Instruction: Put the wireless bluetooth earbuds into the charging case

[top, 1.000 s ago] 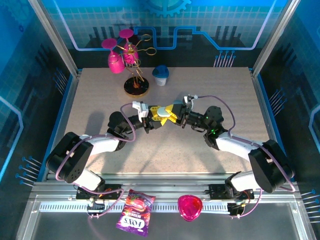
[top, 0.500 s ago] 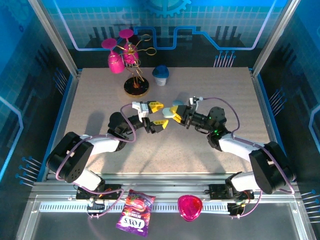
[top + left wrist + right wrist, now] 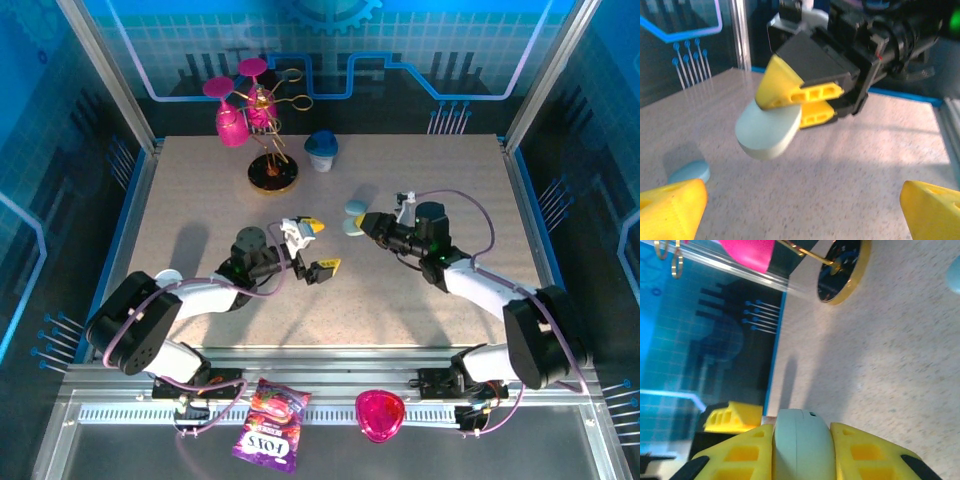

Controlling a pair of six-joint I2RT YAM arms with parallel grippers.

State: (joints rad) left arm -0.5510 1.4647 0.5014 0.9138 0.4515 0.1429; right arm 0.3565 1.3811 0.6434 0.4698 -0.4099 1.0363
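Gripped the charging case [image 3: 350, 227] edge-on between the yellow fingers of the right gripper [image 3: 360, 222], jaws closed hard on its two broad faces, to the right of the gold-based stand [image 3: 272, 176] and nearer the arms than it. Showed the case's rounded end jutting past the fingertips in the left wrist view, lid seemingly shut, apparently raised off the speckled tabletop [image 3: 190, 210]. Found a small pale-blue piece [image 3: 354, 208] lying on the tabletop just beside the case, on its side toward the stand's row; too small to say whether an earbud. Held the left gripper [image 3: 320, 247] with jaws spread wide and nothing between them, nearer the arms than the stand and slightly right of it, fingertips turned toward the case. Carried pink glasses [image 3: 230, 120] on the stand's gold arms. Stood a blue-lidded white cup [image 3: 321, 150] just right of the stand, a touch farther back.
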